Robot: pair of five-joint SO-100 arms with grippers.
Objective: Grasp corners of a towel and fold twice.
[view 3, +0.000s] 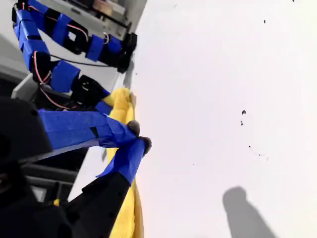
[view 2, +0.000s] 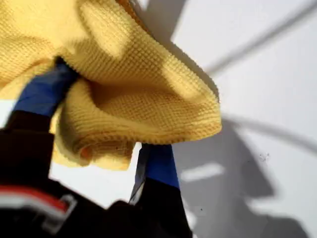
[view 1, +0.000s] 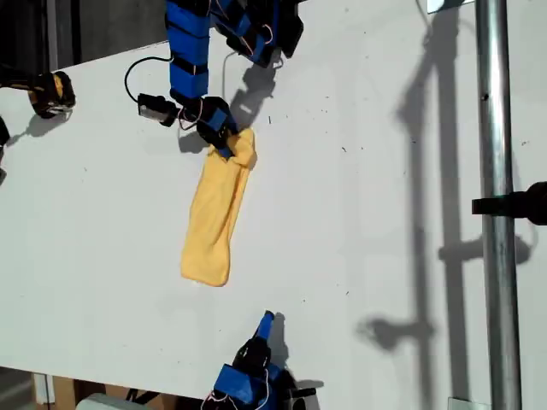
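The yellow-orange towel [view 1: 218, 213] lies on the white table [view 1: 367, 171] as a long narrow folded strip. Its end nearer the top of the exterior view is bunched and lifted by my first gripper [view 1: 226, 142], which is shut on it. In the first wrist view the towel [view 2: 143, 94] drapes between the blue fingers [view 2: 158, 166] of my first gripper [view 2: 99, 129], and a rolled hem [view 2: 94, 148] shows. My second gripper [view 1: 267, 323] sits at the bottom of the exterior view, apart from the towel's near end. In its own view my second gripper [view 3: 138, 138] is shut with nothing in it, the towel [view 3: 124, 106] beyond.
A metal pole [view 1: 496, 213] with a black clamp [view 1: 521, 203] stands at the exterior view's right, casting shadows across the table. A yellow and black object [view 1: 51, 92] sits at the exterior view's upper left. A small black camera with a cable [view 1: 156, 107] hangs beside the first arm.
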